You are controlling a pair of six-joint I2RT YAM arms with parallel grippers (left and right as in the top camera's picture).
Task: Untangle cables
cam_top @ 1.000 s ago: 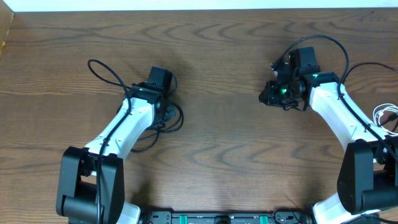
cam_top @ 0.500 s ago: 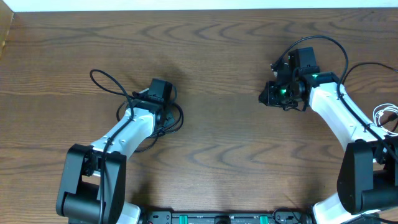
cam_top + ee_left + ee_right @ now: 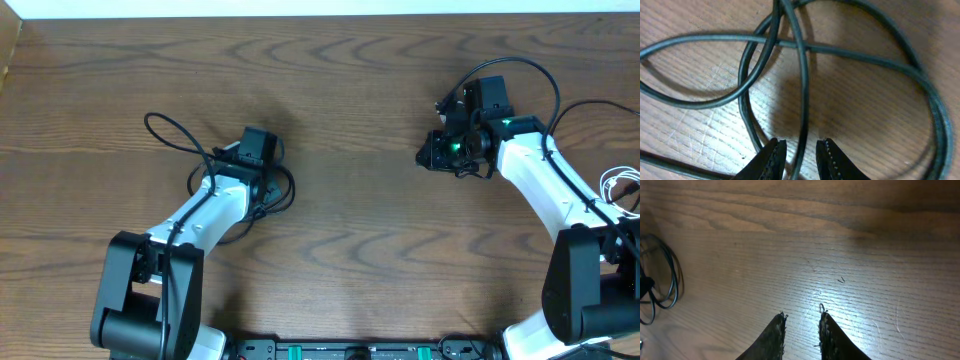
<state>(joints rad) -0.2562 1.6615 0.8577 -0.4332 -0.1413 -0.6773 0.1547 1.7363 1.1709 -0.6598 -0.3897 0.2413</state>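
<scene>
now | black cable (image 3: 805,75): light, limp loops beneath left gripper (image 3: 800,145) | left gripper: jaws slightly parted astride one strand, unpinched | right gripper (image 3: 801,317): parted, empty | likely best hold: single strand clear of crossings

A dark brown wood-grain desk (image 3: 350,230) fills the view, with a white strip (image 3: 300,7) along its far edge and a paler wooden piece (image 3: 6,50) at its far-left corner.

Left arm (image 3: 210,208), right arm (image 3: 545,185): white shells, black joints, black bases, thin black cord along each. Green light (image 3: 458,147) at right wrist. Left claw (image 3: 800,142), right claw (image 3: 802,314): black fingers, serrated inner edges.
</scene>
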